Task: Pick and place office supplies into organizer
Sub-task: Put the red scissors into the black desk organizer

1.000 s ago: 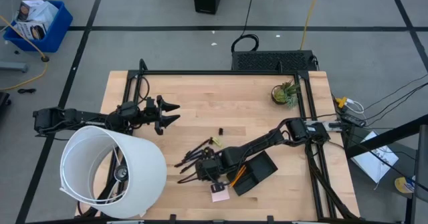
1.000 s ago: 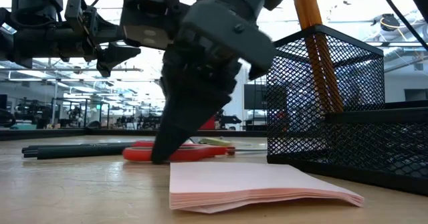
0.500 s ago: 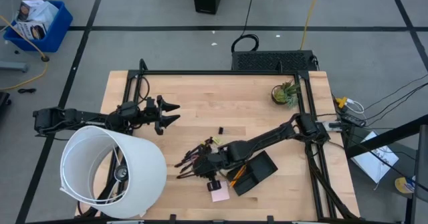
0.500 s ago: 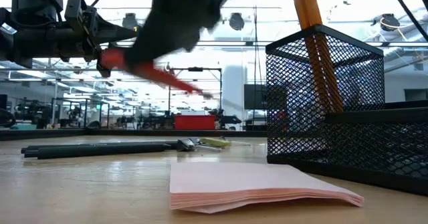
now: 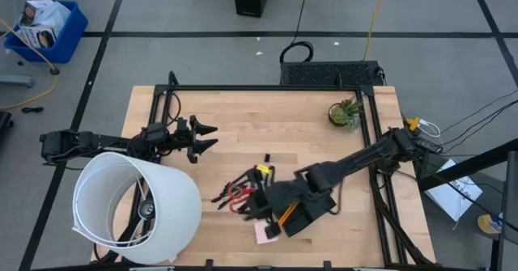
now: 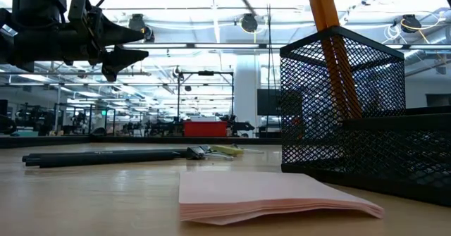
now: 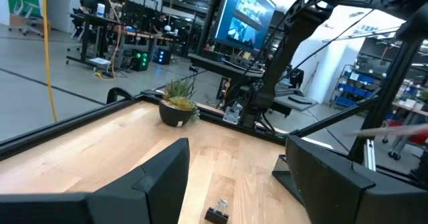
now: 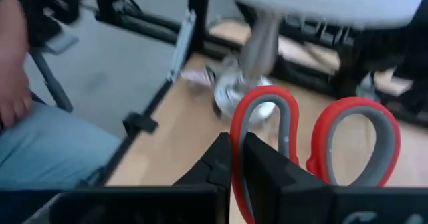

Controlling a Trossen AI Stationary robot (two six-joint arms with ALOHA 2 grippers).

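The red-handled scissors (image 5: 238,195) are in my right gripper (image 5: 254,201), shut on them above the table's near middle; both red loops (image 8: 354,140) fill the right wrist view. Black pens (image 5: 227,188) lie on the wood beside them, also black pens (image 6: 106,156) in the low view. The pink pad (image 5: 265,233) lies flat at the organizer's (image 5: 312,209) left corner. An orange pencil (image 6: 328,32) stands in the mesh cup (image 6: 345,102). A small black clip (image 5: 265,158) lies farther back. My left gripper (image 5: 204,137) hovers open at the table's left. My right gripper pinches one red handle loop of the scissors on its outer side (image 8: 235,144) between its two fingers (image 8: 264,167). The loops stick out beyond the fingertips toward the table's left. The blades are hidden behind the gripper. The scissors are lifted clear of the table.
A large white lampshade (image 5: 136,208) covers the near left corner. A small potted plant (image 5: 346,113) stands at the far right. Black frame rails (image 5: 267,88) border the tabletop. A seated person's leg (image 8: 53,154) shows beyond the table in the right wrist view.
My right gripper, down on the scissors' handles a second ago, has risen with them and left the low view. The scissors have come off the table, tipping as they rose, and are now lifted clear. The pens and the pink pad have stayed put.
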